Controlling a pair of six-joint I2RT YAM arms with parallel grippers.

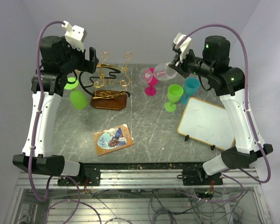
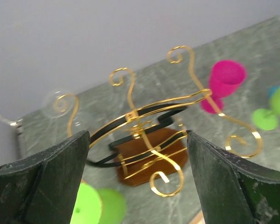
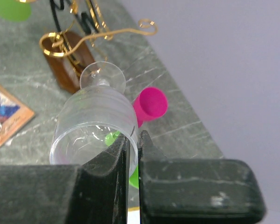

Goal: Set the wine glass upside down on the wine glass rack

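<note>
Right wrist view: the right gripper is pinching the clear wine glass by its rim. The left gripper is gaping wide, empty, facing the wine glass rack.

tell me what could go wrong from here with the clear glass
1. The right gripper pinches only the thin rim wall of the wine glass, so it could slip or swing.
2. The pink goblet stands close by and might get knocked.
3. The curled arms of the wine glass rack could snag its foot.
</note>
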